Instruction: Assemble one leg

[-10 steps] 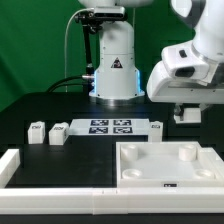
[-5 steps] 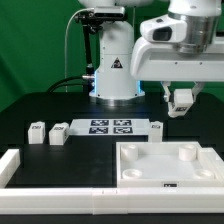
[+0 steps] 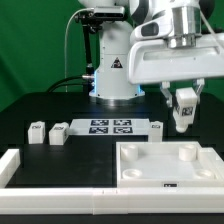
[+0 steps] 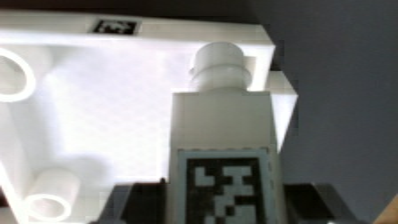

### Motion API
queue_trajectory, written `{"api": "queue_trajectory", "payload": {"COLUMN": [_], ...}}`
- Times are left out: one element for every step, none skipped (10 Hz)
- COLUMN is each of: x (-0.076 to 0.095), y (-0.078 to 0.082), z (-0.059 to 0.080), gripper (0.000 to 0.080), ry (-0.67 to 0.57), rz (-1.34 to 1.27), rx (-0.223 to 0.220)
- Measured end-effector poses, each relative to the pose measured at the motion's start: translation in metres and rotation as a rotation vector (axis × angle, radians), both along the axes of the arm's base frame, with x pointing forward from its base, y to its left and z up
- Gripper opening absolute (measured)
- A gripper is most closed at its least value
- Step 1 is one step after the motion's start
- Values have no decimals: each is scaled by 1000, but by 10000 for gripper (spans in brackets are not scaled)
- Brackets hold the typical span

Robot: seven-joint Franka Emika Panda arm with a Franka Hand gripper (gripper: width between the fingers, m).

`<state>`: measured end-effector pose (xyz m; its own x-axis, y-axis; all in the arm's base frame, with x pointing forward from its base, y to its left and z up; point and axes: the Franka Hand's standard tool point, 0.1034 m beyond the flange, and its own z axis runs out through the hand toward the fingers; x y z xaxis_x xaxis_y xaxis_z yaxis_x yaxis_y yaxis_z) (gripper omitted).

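Gripping the leg [image 4: 226, 115] in the gripper [image 3: 183, 112], jaws clamped on it (tag toward the wrist camera), raised above the tabletop [image 3: 150, 172].

The gripper [image 4: 226, 212] clasps the leg [image 4: 226, 115] (tag [image 4: 226, 185] showing) in the air, clear of the white tabletop [image 4: 89, 110]

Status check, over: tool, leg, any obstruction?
Tool shut on leg. Leg airborne by tabletop, not seated. No obstruction seen between them.
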<state>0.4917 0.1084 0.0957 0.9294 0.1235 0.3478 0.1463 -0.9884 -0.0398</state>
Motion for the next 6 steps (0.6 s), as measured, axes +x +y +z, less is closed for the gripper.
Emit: {"api": "queue_trajectory", "payload": {"x": [14,32,49,66,79,87], "y": [-1,5,12,14,17,18], "z": [-9,-9,-6,-3,1,5], "gripper": [290,290,290,290,290,290], "ry": [-2,-23,-46,-60,-64,-69], "rz": [42,64,87,105,106,112], "rx": [-16,-17,-19,-25,-25,-28]}}
